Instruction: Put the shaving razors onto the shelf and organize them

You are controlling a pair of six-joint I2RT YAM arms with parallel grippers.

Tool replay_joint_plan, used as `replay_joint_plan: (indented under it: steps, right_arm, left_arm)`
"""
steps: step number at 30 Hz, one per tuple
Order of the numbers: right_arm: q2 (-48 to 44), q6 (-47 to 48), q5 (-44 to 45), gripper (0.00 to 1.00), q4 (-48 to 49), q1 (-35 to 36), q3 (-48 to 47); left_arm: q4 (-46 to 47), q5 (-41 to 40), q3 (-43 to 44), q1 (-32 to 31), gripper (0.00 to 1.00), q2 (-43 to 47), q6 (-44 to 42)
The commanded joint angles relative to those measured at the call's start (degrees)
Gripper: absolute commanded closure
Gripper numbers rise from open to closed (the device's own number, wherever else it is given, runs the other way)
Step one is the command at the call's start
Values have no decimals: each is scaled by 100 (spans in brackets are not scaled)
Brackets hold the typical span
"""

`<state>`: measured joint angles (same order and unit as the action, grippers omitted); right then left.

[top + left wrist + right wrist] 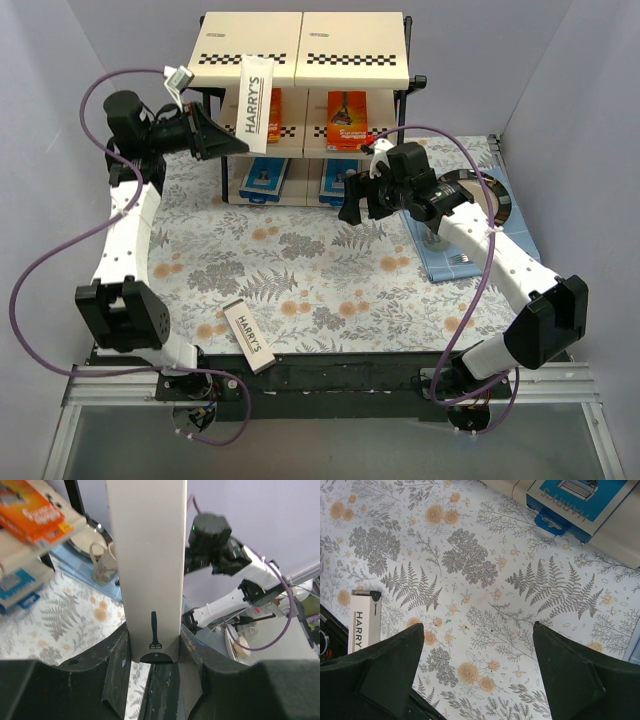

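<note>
The shelf (pixel 300 45) stands at the back, with two orange Gillette packs (pixel 349 120) on its middle board and two blue-and-white boxes (pixel 264 178) on the bottom one. My left gripper (pixel 226 140) is shut on a long white HARRY'S box (pixel 254 103), held upright in front of the shelf's left half; the left wrist view shows the box (pixel 150 570) clamped between the fingers. A second HARRY'S box (pixel 249 335) lies on the cloth near the front edge, also in the right wrist view (pixel 364 625). My right gripper (pixel 352 205) is open and empty above the cloth (pixel 480 645).
A blue box (pixel 580 500) on the bottom board shows at the top right of the right wrist view. A clear glass (pixel 102 562), a plate (pixel 482 195) and a blue napkin with a fork (pixel 455 262) lie at the right. The table has a floral cloth (pixel 300 260).
</note>
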<state>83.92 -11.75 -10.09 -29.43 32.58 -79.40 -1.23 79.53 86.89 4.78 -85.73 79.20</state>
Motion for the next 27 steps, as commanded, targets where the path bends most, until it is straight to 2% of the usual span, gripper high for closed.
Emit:
replay_joint_plan:
  steps: [1, 3, 4, 8, 17, 22, 27]
  right_arm:
    - [-262, 50, -108, 4, 315, -50, 196]
    - [-350, 50, -99, 4, 333, -58, 319]
    - [-420, 50, -99, 4, 350, -67, 363]
    - [-622, 76, -46, 3, 394, -111, 626]
    - [-763, 76, -37, 3, 429, -287, 873]
    - [-719, 85, -46, 3, 482, -331, 926]
    - [-719, 103, -55, 3, 491, -348, 926]
  left_arm:
    - [484, 133, 1503, 58, 73, -899, 606]
    - [344, 46, 2083, 67, 73, -1435, 580]
    - [274, -16, 2721, 67, 73, -1603, 544]
    - [-52, -279, 3930, 76, 73, -2289, 395]
    - [62, -789, 4924, 76, 72, -3159, 508]
    - [387, -1088, 5232, 76, 65, -3423, 676]
    - [571, -1290, 5541, 76, 62, -3802, 711]
